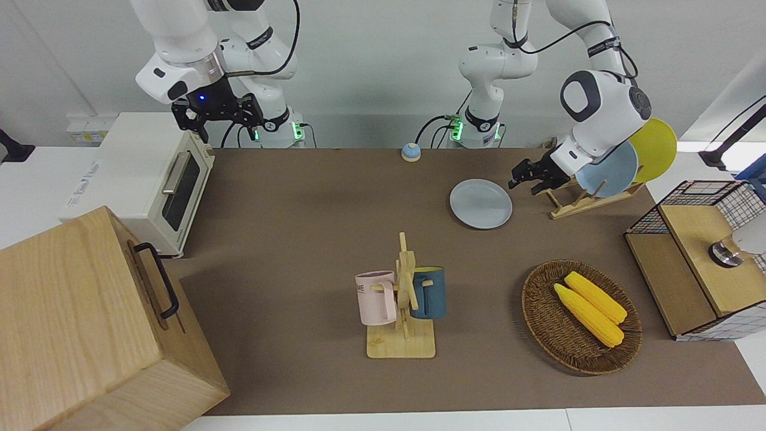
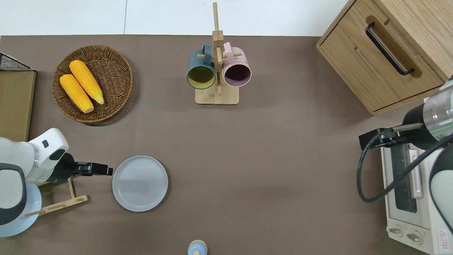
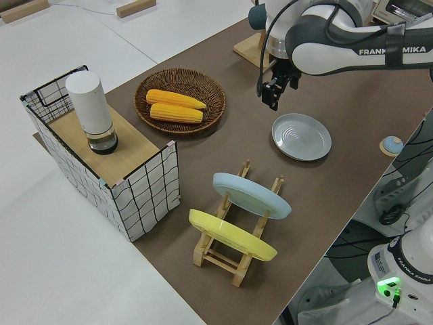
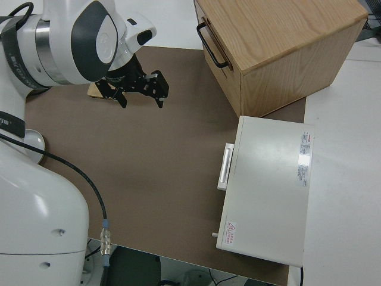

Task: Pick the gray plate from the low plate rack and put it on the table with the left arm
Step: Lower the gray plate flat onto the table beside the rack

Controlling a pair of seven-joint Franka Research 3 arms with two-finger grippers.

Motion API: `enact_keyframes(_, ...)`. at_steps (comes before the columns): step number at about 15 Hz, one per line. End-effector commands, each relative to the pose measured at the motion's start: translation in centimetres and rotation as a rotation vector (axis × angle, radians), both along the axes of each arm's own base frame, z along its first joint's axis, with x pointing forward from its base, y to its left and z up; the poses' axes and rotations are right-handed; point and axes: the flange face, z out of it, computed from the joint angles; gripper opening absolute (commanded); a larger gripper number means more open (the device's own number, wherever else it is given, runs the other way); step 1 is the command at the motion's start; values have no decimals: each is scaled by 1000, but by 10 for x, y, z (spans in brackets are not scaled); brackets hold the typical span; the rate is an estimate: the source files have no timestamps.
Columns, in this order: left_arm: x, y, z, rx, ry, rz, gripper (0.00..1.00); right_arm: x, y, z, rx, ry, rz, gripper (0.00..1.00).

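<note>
The gray plate [image 2: 140,183] lay flat on the table [image 2: 276,170] just beside the low plate rack [image 2: 56,203], apparently released; the left gripper [image 2: 106,170], open and empty, hung beside the plate; the right arm was parked

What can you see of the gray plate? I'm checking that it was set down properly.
The gray plate is round, plain light gray, with a shallow raised rim and looks glazed. It lies flat and face up on the brown table, beside the low plate rack, toward the left arm's end. Nothing rests on it; the left gripper is clear of its edge.
</note>
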Motion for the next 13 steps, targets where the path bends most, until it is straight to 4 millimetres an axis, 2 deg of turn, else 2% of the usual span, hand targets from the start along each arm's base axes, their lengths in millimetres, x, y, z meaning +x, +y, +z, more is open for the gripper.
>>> enact_keyframes(1,14,-17,55,111,-34,31,989,-2,-3,3,-8,2,-16,983)
enact_keyframes(3,15,-18,85,119,-44,34,991,-2,-3,3,-8,2,-16,983)
enact_keyframes(7,16,-30,122,228,-87,-28,993,-2,-2,4,-9,-1,-15,983)
enact_keyframes(13,16,-33,126,235,-84,-25,993,-2,-2,4,-8,0,-15,983)
